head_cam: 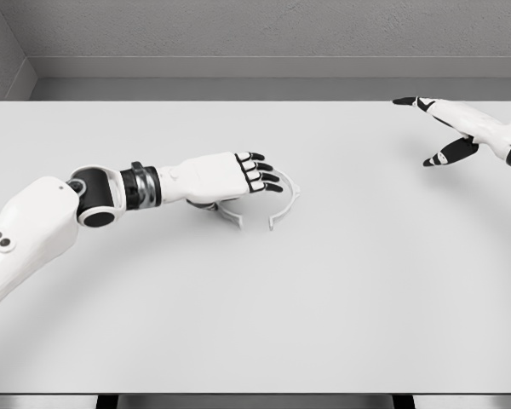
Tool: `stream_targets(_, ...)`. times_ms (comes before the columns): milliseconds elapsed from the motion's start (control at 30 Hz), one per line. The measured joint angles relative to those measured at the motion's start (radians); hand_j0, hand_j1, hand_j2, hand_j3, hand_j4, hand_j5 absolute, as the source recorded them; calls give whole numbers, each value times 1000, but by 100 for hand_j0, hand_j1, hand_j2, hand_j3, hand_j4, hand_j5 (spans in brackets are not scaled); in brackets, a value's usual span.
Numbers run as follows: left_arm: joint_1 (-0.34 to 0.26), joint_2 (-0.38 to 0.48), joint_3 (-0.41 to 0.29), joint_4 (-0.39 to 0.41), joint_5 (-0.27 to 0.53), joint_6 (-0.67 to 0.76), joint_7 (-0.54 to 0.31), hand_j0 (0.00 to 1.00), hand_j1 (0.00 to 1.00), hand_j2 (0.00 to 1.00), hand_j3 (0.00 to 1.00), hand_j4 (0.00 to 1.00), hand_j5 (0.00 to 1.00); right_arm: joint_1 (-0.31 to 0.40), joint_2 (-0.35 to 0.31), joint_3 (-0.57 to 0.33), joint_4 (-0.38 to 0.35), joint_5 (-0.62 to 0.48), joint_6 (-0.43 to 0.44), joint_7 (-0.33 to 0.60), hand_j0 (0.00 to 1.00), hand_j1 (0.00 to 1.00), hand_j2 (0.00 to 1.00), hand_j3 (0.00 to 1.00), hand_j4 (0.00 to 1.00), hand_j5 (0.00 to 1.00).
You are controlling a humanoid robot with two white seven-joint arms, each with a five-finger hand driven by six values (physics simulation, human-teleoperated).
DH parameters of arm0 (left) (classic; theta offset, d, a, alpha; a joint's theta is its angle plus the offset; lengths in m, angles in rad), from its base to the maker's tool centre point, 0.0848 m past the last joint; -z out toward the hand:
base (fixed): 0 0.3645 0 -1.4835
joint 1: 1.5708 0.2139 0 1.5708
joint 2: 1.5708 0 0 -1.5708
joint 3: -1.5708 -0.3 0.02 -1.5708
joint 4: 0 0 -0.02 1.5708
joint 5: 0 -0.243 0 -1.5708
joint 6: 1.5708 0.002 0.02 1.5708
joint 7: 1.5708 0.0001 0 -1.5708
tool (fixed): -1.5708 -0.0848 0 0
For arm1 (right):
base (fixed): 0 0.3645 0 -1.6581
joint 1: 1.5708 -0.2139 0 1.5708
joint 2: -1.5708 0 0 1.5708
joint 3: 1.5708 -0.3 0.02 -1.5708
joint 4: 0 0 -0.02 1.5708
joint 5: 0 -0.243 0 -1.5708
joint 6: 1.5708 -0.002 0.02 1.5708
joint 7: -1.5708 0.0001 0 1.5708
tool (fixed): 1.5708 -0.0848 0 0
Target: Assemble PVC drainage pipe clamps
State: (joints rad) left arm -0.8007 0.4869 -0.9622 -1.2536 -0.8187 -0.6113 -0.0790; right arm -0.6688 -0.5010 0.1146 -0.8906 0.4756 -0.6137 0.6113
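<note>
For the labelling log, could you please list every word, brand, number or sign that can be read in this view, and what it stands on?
None: no readable text anywhere in the head view.
The white pipe clamp under the left hand bears no marking.
The right hand and both arms show no lettering.
The table is plain and unmarked.

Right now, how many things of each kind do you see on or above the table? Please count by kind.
White pipe clamp pieces: 1 visible, the curved clamp, partly under the left hand
Robot hands: 2, the left hand and the right hand
Tables: 1, the white table
Total: 4
</note>
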Motion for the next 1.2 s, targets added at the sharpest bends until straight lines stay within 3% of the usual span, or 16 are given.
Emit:
stream_targets(300, -2, 20, 5, -8, 4, 0, 3, 100, 100, 100, 100, 100, 100, 0, 0, 0, 0, 1, 0, 0, 100, 100, 100, 100, 100, 100)
stream_targets(367, 6, 65, 37, -17, 5, 0, 1, 100, 100, 100, 100, 100, 100, 0, 0, 0, 0, 0, 0, 0, 100, 100, 100, 100, 100, 100)
stream_targets(467, 15, 165, 150, -20, 18, 0, -13, 100, 100, 100, 100, 100, 100, 0, 0, 0, 0, 1, 0, 0, 100, 100, 100, 100, 100, 100)
stream_targets(533, 55, 249, 265, -17, 79, 0, -77, 100, 100, 100, 100, 100, 100, 0, 0, 0, 0, 1, 0, 0, 100, 100, 100, 100, 100, 100)
stream_targets(600, 67, 323, 368, -15, 192, 0, -176, 100, 100, 100, 100, 100, 100, -2, 0, 0, 0, 0, 0, 0, 100, 100, 100, 100, 100, 100)
stream_targets(700, 72, 412, 439, -12, 400, -1, -335, 100, 100, 100, 100, 100, 100, -12, 21, 0, 4, 0, 0, 0, 100, 100, 100, 100, 100, 100)
stream_targets(933, 144, 453, 467, -157, 654, -2, -490, 100, 100, 100, 100, 100, 100, -31, 156, 88, 25, 0, 0, 0, 100, 100, 100, 100, 100, 100)
stream_targets(1200, 192, 414, 467, -216, 727, -2, -529, 100, 100, 100, 100, 100, 100, 20, 195, 81, 26, -15, 0, 0, 100, 100, 100, 100, 100, 100)
